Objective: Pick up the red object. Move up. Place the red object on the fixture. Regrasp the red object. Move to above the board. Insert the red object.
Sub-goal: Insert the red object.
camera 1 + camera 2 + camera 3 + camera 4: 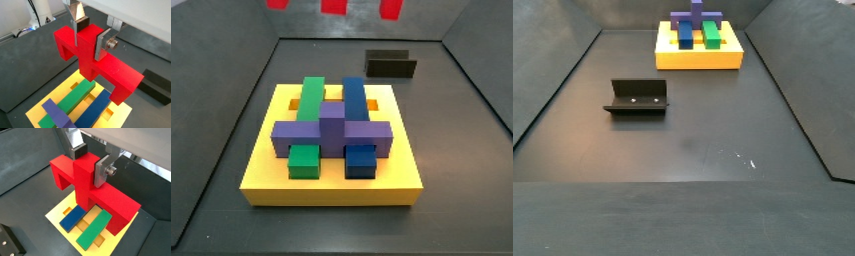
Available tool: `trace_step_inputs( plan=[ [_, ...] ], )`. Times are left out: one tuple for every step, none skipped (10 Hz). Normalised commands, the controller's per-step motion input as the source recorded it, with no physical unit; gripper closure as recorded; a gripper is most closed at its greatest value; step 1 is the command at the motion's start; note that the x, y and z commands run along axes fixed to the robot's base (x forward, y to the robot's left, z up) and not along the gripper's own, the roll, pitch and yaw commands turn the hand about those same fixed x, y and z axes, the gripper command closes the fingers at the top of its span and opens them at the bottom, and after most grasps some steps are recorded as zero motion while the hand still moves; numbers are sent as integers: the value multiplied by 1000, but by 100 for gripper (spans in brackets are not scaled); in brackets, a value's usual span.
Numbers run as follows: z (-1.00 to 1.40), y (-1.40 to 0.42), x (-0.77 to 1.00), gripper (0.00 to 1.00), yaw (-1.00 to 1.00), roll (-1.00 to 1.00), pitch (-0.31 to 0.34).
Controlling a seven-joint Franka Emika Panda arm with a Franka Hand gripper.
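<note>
In both wrist views the pincer (90, 37) was clamped on the red object (100, 62), its silver fingers (103, 170) pressing the piece's raised middle, and the piece hung high over the board (63, 213) with its green, blue and purple blocks. In a side view only red bits (334, 6) showed at the upper edge above the board (331, 185), the fixture (392, 66) standing bare behind; in the other, the fixture (636, 98) stood well apart from the board (700, 55). I judged the move-above-the-board step in hand, next calling for lining up with a free slot and lowering straight.

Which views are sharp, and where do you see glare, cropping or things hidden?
Both wrist views are sharp on the gripper clamping the red object, which hides part of the board. A side view crops the red object at the frame's edge; the board is evenly lit. Another side view shows the fixture clearly, with faint glare on the floor.
</note>
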Motion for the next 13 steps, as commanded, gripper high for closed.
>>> trace_step_inputs(
  plan=[
    [-409,177,69,100,37,-376,-41],
    [-554,140,0,100,86,-289,-117],
    [-751,-294,-129,100,80,123,-244],
    [-654,-251,0,100,0,160,-260],
    [-643,-211,17,100,0,110,-289],
    [-589,-46,120,100,0,80,-296],
    [-520,0,186,100,0,0,-326],
    [-471,0,146,100,89,43,-347],
    [-437,0,100,100,74,164,-290],
    [-309,106,0,100,89,216,-207],
    [-146,191,-174,100,54,207,-163],
    [63,114,-240,100,123,93,-131],
    [0,54,-157,100,157,127,-153]
  ],
)
